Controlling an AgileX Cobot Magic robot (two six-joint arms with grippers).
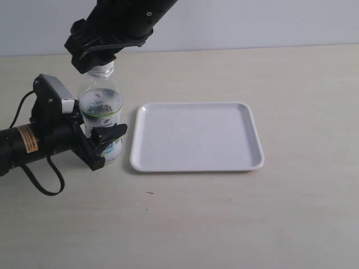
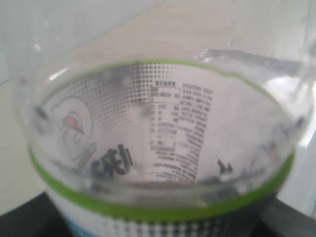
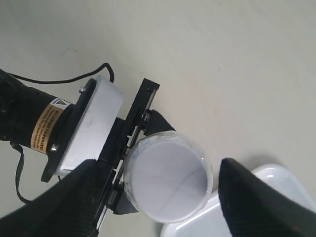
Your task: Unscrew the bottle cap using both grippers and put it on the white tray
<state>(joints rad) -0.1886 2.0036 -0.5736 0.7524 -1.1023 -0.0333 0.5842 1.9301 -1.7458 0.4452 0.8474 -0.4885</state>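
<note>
my left claw [image 1: 104,143] clamps the small clear plastic bottle [image 1: 101,106] near the tabletop's left edge. my right claw [image 1: 96,57] straddles its round white ribbed cap [image 3: 168,178], jaws slightly apart. if the lower grip slips, the bottle spins too.

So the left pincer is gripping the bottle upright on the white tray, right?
Not on it. The left pincer grips the bottle upright on the table, just beside the white tray, as the exterior view shows.
</note>
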